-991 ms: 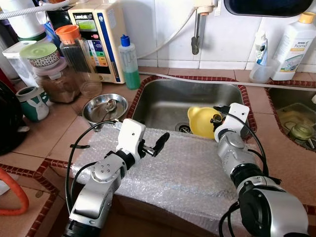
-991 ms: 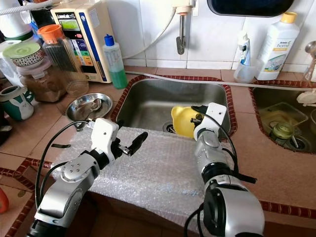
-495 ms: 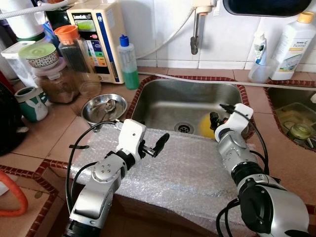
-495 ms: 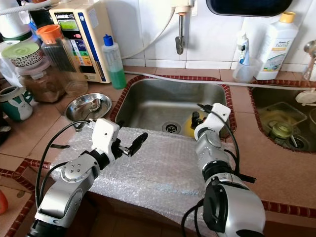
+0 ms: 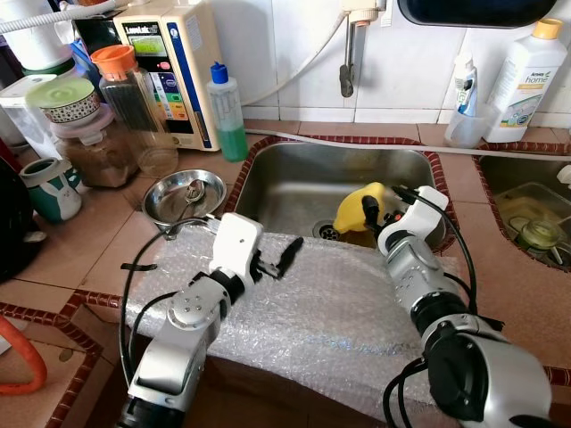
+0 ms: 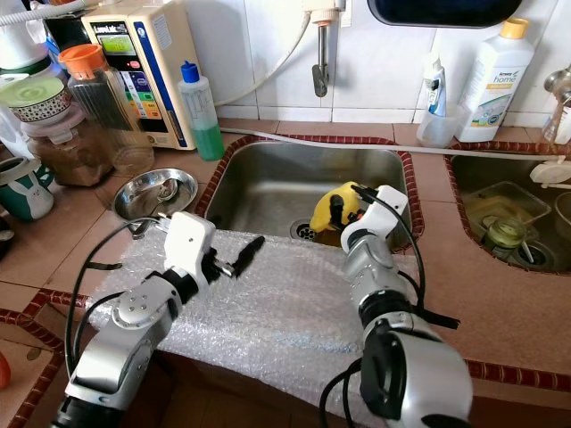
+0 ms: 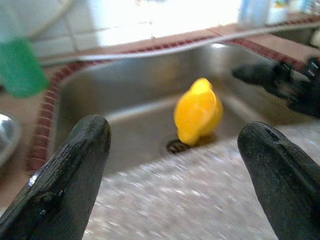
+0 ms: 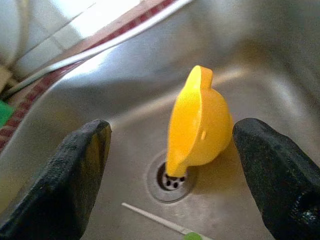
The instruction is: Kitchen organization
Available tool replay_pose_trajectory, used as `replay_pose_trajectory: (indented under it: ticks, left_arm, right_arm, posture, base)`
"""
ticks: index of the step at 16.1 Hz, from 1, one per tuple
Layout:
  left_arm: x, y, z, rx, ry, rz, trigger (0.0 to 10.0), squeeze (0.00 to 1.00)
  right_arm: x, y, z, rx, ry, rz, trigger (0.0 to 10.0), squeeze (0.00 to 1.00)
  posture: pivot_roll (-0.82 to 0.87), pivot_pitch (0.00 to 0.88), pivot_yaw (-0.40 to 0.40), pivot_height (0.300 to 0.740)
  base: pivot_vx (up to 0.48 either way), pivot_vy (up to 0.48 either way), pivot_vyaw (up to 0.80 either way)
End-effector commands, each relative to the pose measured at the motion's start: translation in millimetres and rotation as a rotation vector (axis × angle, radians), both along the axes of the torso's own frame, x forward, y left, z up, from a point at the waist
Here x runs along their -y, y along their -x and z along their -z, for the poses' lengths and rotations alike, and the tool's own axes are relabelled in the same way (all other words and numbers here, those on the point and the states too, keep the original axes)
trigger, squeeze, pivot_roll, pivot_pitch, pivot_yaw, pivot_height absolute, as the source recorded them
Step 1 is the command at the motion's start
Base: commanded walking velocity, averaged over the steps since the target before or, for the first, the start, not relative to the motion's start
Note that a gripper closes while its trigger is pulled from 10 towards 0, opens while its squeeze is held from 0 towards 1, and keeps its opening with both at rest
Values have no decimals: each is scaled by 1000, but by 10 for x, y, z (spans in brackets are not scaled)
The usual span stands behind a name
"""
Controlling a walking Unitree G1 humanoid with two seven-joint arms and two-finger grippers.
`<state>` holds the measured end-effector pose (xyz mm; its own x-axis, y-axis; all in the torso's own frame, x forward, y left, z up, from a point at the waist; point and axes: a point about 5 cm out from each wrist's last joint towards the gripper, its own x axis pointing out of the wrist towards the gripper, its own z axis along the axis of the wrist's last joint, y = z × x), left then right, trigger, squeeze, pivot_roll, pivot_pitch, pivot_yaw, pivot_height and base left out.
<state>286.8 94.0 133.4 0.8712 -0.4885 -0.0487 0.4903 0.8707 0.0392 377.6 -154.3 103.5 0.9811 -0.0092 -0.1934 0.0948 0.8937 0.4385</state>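
sink [image 5: 294, 183]: yellow funnel [image 8: 199, 127] tilted over drain [image 8: 169, 180]; right tool [image 8: 175, 165] open

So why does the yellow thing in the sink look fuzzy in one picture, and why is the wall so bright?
In the left wrist view the yellow plastic funnel-shaped cup and the bubble-wrap sheet are soft and smeared, likely motion blur. The white tiled wall there is washed out by glare. In the right wrist view the cup is sharper, while the stainless steel sink shows a bright reflected streak.
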Motion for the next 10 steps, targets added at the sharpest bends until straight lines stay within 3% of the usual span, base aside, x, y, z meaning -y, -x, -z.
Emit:
replay_pose_trajectory:
  ticks: [1,5,7,10]
  left_arm:
    - [-110,-82,-64,32,-7,-61,10000,1000]
    - [-359,-254,-137,68,-38,-204,10000,1000]
    - [-550,-388,-185,73,-59,-334,10000,1000]
    - [-764,-524,-209,66,-108,-424,10000,1000]
  right_arm:
    - [-115,16,-17,53,62,-72,10000,1000]
    - [-261,70,-62,146,172,-172,10000,1000]
    - [-294,134,-62,185,160,-194,10000,1000]
    - [-302,200,-98,214,141,-195,10000,1000]
  posture:
    - [116,0,85,740]
    - [88,7,93,740]
    - [71,2,98,740]
    - [53,6,110,740]
  base:
    - [0,0,0]
    - [0,0,0]
    - [0,0,0]
    - [0,0,0]
